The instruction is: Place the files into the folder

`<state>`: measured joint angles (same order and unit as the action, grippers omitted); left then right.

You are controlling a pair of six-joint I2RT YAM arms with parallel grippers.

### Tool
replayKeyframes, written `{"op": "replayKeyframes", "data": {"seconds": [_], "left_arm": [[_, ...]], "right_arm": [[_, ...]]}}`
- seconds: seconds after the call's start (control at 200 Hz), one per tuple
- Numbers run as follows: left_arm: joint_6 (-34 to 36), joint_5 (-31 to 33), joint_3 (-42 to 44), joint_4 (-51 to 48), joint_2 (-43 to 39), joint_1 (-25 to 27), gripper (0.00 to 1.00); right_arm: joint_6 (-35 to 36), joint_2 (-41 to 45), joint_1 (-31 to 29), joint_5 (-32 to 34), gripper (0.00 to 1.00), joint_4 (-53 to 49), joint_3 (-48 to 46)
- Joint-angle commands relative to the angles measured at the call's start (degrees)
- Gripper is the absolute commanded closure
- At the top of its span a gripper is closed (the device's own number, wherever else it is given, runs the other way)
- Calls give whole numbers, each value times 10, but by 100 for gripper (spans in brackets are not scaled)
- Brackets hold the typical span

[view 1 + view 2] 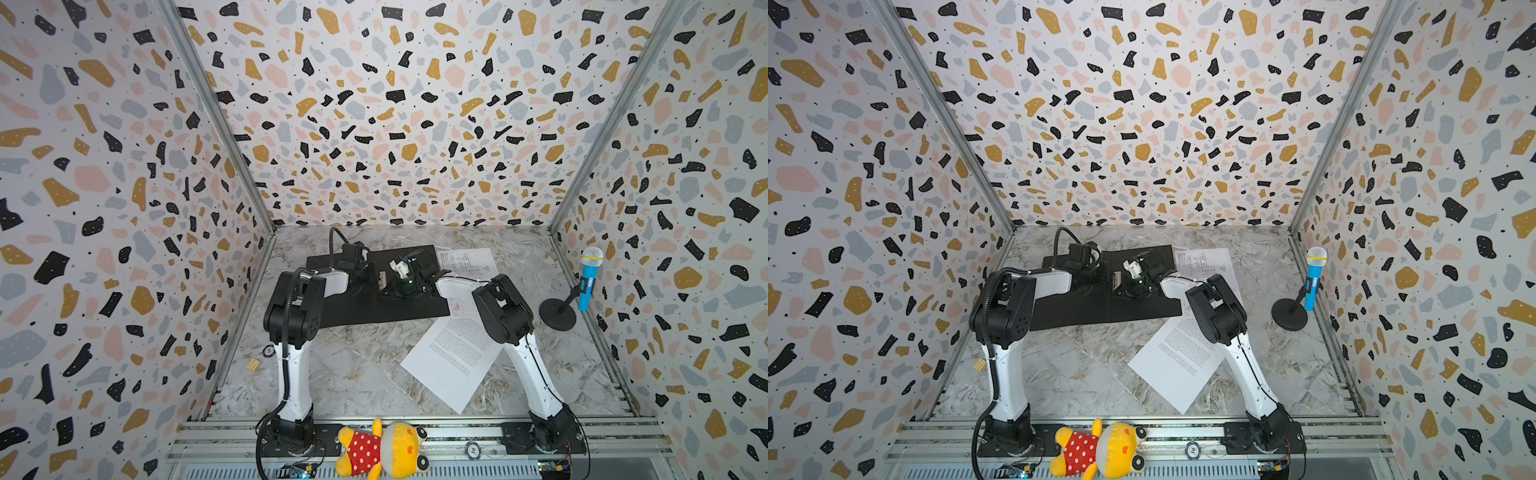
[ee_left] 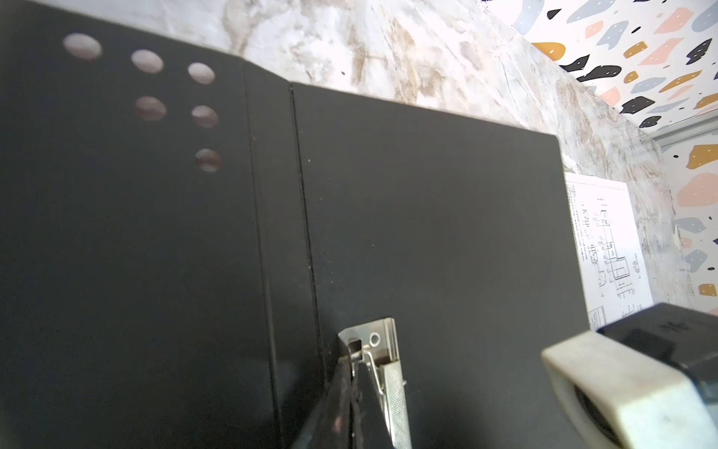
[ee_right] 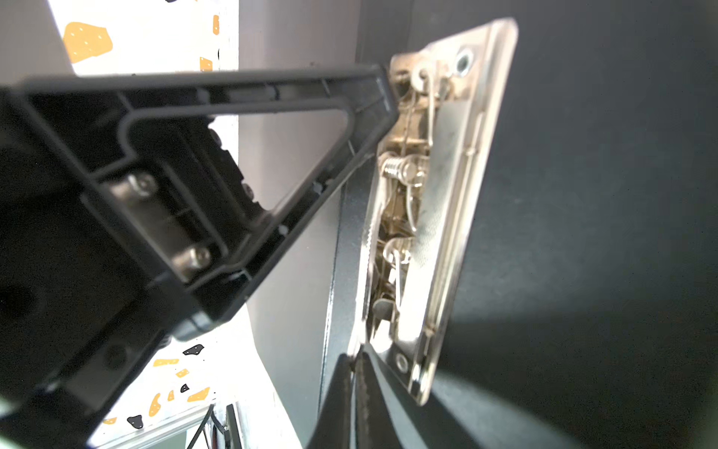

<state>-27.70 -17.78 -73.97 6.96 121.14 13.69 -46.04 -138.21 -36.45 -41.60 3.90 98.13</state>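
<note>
The folder (image 1: 353, 309) lies open on the marble table, black inside up, in both top views (image 1: 1075, 309). Both grippers meet over its metal spine clip (image 2: 384, 342). My left gripper (image 2: 351, 365) is shut, its tips touching one end of the clip. My right gripper (image 3: 355, 359) is shut too, its tips at the clip's other end (image 3: 404, 361); springs show under the clip's plate. Of the files, the text sheet (image 1: 453, 357) lies slanted at the front right. The drawing sheet (image 1: 469, 264) lies beside the folder's right edge, partly under the right arm.
A blue toy microphone (image 1: 588, 282) on a black stand is by the right wall. A yellow plush toy (image 1: 382, 451) lies on the front rail. A small wooden block (image 1: 253, 365) and a chip (image 1: 269, 351) sit near the left wall.
</note>
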Motion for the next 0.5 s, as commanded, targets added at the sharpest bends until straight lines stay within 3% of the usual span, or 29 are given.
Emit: {"op": "replayKeyframes", "data": {"seconds": [0.0,0.496], "left_arm": [[12,-10,7,4,-15,5,95],[33,1,-7,-22,3,6,95]], "right_arm": [[10,0,-1,7,97,-27,19],[81,-12,3,68,100,-141,29]]}}
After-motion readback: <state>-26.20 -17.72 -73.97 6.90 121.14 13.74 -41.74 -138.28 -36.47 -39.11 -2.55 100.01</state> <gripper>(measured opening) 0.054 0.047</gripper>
